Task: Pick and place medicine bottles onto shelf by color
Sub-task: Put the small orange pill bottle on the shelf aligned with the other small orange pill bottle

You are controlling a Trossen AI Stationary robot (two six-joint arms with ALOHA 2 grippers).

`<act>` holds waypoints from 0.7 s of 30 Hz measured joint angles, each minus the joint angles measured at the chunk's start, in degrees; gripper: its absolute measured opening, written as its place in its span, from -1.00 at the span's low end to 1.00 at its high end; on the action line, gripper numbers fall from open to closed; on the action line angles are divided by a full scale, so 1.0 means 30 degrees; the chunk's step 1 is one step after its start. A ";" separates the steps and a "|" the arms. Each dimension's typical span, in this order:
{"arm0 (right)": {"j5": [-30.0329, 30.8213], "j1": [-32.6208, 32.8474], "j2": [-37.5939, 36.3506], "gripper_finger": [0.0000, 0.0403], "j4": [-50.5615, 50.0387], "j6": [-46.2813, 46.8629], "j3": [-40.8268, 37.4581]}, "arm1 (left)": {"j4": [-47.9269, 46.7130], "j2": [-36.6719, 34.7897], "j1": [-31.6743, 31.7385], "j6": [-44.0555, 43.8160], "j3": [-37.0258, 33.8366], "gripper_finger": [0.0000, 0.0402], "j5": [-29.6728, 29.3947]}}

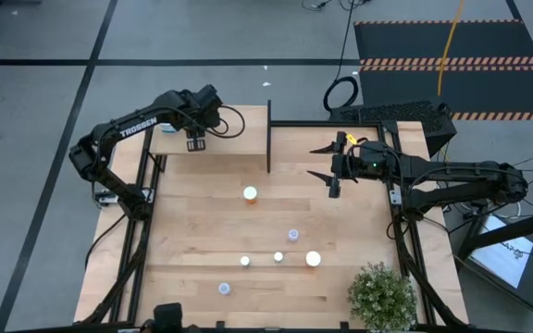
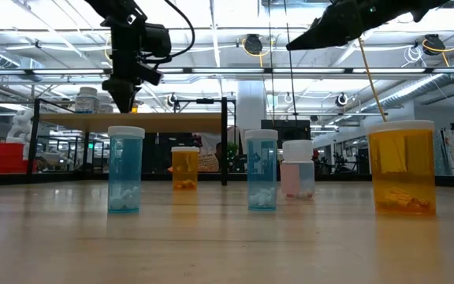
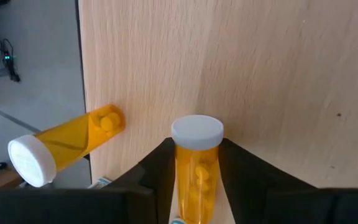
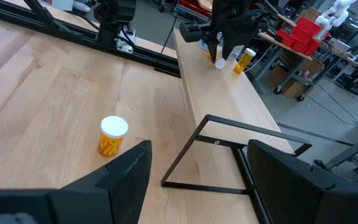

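The left gripper [image 1: 195, 141] hangs over the shelf [image 1: 239, 129] near its far-left end, and its fingers [image 3: 160, 171] are clenched on an orange bottle [image 3: 195, 168] with a white cap, held tipped over between them over the light-wood board. Just beside it, at the shelf's edge, a second orange bottle [image 3: 64, 144] stands on the board. From the right wrist view the same pair shows far off, the held bottle [image 4: 219, 60] under the dark gripper and its neighbour [image 4: 244, 59] next to it. The right gripper [image 1: 333, 162] hovers above the table [image 1: 202, 222] beside the shelf's black upright panel [image 1: 268, 139], its fingers [image 4: 123, 171] spread wide and empty. On the tabletop the other bottles stand loose: an orange one [image 1: 250, 194] near the middle, a bluish one [image 1: 293, 235] a little nearer the front, then a row of three [image 1: 278, 259] along the front half, and one more bluish bottle [image 1: 224, 289] close to the front edge. A green potted plant [image 1: 381, 296] sits at the front right corner.
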 joint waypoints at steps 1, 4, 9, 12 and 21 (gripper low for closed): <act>0.0000 -0.0002 0.0000 0.28 -0.0007 0.0000 0.0000 | 0.0005 0.0000 0.0000 -0.0169 0.0000 -0.41 0.0000; 0.0000 -0.0004 0.0000 0.28 -0.0001 0.0000 0.0000 | 0.0038 0.0000 -0.0007 -0.0829 0.0000 -0.41 0.0000; 0.0000 -0.0002 0.0000 0.28 0.0047 0.0000 0.0000 | -0.0036 0.0000 -0.0195 -0.1264 0.0000 -0.41 0.0000; 0.0000 -0.0003 0.0000 0.28 0.0074 0.0000 0.0000 | -0.0036 0.0000 -0.0388 -0.1243 0.0000 -0.41 0.0000; 0.0000 -0.0001 0.0112 0.28 0.0432 0.0112 0.0000 | -0.0092 -0.0007 -0.1229 -0.2796 0.0781 -0.41 -0.0080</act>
